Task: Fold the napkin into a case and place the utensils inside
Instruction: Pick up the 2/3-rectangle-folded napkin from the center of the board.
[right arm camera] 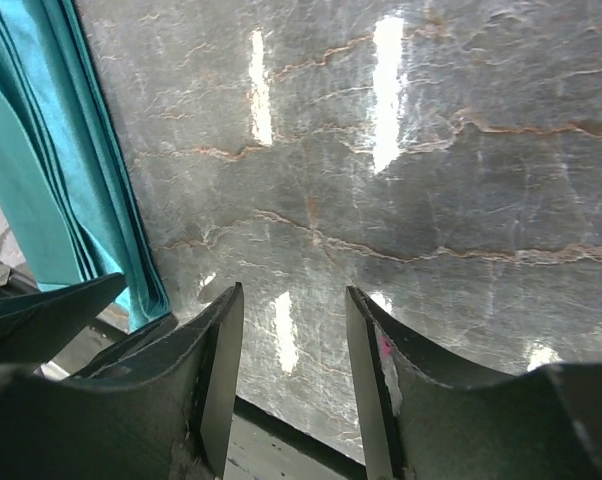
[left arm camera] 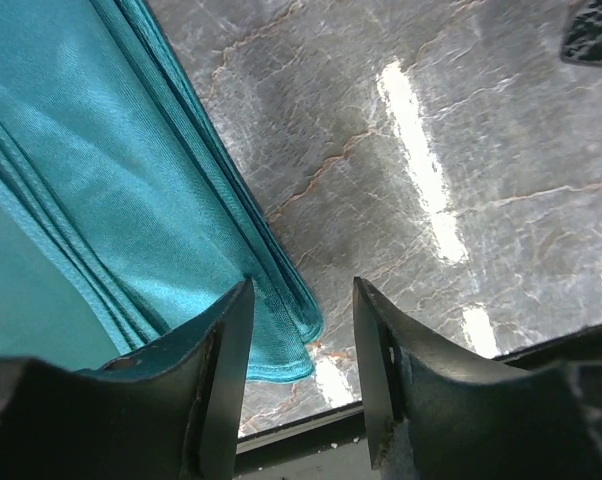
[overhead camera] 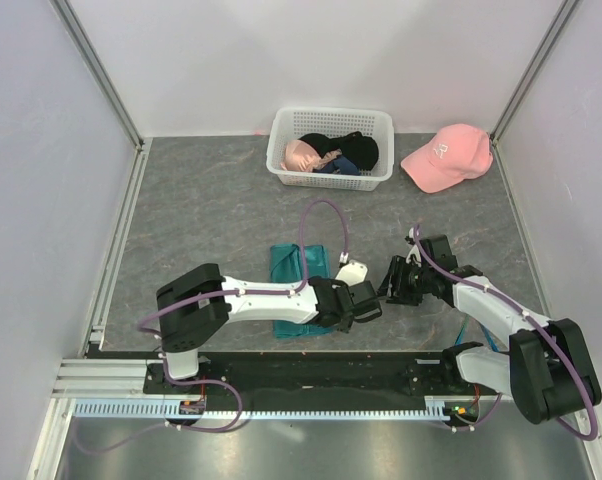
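- Find the left arm reaching from its base at the near left edge, rightward across the table point(overhead camera: 211, 210).
- Locate the case point(overhead camera: 296, 272): teal-green cloth folded into a narrow, flat, layered strip. It lies on the table left of centre, running from the near edge toward the back wall. The left forearm crosses over its near end.
- Check the left gripper point(overhead camera: 366, 306) just right of the strip's near end. In the left wrist view, the left gripper point(left arm camera: 301, 370) is released, jaws moderately apart, clasping nothing. The near right corner of the case point(left arm camera: 131, 200) shows in the gap, closer to the left-hand finger point(left arm camera: 226, 385). You cannot tell whether that finger touches the cloth.
- Note the white lattice basket point(overhead camera: 331, 116) at the back, centre, holding black and pink garments point(overhead camera: 349, 150).
- Check the right gripper point(overhead camera: 391, 284) close to the left gripper and facing it, right of the strip. In the right wrist view, the right gripper point(right arm camera: 293, 370) is also released, jaws moderately apart over bare marbled table surface point(right arm camera: 401, 200). It holds nothing, and the case point(right arm camera: 51, 180) lies apart at the left edge of that view.
- Note the pink cap point(overhead camera: 446, 155) at the back right, just beside the basket.
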Action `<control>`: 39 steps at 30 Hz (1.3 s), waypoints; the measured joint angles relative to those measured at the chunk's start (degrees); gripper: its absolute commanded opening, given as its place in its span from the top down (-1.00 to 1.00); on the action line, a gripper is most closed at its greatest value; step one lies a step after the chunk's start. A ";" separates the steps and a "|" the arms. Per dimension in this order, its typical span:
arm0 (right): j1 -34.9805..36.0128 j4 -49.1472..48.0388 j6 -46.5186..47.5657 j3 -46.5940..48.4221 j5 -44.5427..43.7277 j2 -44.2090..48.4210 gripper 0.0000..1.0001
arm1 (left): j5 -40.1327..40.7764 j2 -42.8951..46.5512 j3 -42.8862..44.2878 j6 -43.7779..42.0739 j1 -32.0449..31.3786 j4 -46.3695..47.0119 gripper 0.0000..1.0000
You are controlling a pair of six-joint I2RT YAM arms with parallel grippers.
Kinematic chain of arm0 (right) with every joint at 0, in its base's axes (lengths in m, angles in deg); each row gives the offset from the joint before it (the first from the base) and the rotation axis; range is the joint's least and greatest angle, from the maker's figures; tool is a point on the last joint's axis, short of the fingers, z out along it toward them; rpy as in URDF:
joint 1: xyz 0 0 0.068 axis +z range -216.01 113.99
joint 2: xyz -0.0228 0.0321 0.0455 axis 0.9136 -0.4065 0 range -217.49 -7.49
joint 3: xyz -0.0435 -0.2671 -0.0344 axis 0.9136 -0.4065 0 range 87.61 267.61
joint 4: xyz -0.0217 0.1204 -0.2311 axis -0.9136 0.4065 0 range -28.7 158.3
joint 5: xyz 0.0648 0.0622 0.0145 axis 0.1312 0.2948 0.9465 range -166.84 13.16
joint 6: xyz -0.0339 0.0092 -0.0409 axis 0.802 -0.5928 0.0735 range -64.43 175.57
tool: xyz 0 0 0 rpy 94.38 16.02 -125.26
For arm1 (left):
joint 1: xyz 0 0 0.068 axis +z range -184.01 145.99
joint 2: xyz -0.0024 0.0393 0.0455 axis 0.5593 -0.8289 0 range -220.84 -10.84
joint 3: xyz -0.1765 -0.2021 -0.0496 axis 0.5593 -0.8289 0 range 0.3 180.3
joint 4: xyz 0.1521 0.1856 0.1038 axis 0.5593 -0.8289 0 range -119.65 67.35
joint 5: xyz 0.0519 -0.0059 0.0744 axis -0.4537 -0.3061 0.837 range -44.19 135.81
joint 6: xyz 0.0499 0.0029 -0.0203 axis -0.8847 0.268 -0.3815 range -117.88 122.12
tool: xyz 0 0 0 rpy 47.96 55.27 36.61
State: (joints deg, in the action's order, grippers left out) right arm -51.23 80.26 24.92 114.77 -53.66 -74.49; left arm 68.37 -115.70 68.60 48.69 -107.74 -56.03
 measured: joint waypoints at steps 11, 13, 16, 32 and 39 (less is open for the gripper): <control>0.00 -0.31 0.96 0.00 1.53 -0.15 -0.21 | -0.09 -2.73 1.53 1.57 0.00 -1.86 0.56; -0.02 -0.68 1.01 0.00 1.97 -0.63 -0.25 | -0.02 -2.78 1.66 1.77 0.00 -2.08 0.71; -0.02 -1.53 1.14 0.44 3.10 -2.40 -0.31 | 0.37 -2.71 1.64 2.05 0.00 -2.47 0.86; 6.99 -17.40 -5.79 9.55 10.01 -18.40 -0.58 | -0.35 10.03 -6.03 4.11 0.00 -2.29 0.96; 11.37 -23.87 -10.12 11.47 10.23 -23.47 -0.50 | -0.39 12.35 -7.76 4.33 0.00 -2.03 0.96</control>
State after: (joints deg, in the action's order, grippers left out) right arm -39.86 56.39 14.80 126.25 -43.43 -97.97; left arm 67.98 -103.35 60.84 53.02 -107.74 -58.07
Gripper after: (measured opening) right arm 0.773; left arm 0.033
